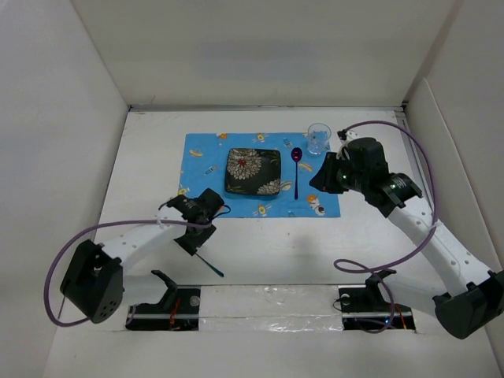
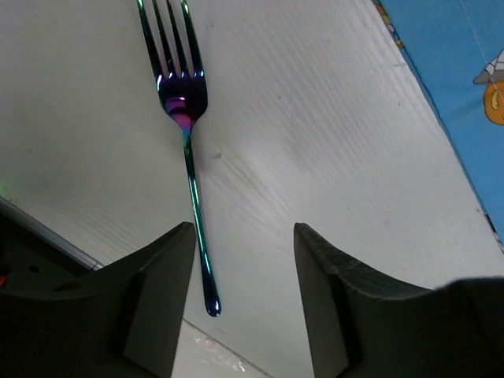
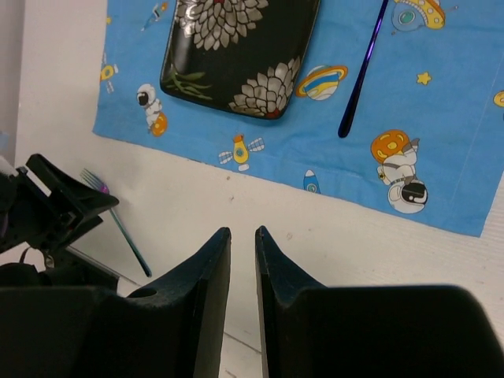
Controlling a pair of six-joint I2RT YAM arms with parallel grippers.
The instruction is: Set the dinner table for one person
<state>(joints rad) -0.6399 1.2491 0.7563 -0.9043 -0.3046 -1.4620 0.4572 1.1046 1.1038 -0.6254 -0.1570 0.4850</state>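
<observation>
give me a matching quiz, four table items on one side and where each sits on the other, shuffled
Things:
1 fork
2 spoon
3 plate
4 glass

Places:
a middle of the placemat
b bare dinner table, off the placemat
c placemat's far right corner
d on the placemat, just right of the plate

Pairs: 1-b, 2-d, 3-a, 4-c

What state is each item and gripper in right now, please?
Blue cartoon-print cloth placemat: spread flat on the white dinner table.
Black floral square plate: empty, on the placemat.
Purple metal spoon: lying on the placemat beside the plate.
Clear glass: upright at the placemat's far corner.
Iridescent metal fork: lying on the table, ungrasped.
Left gripper: open over the fork's handle.
Right gripper: nearly shut, empty.
</observation>
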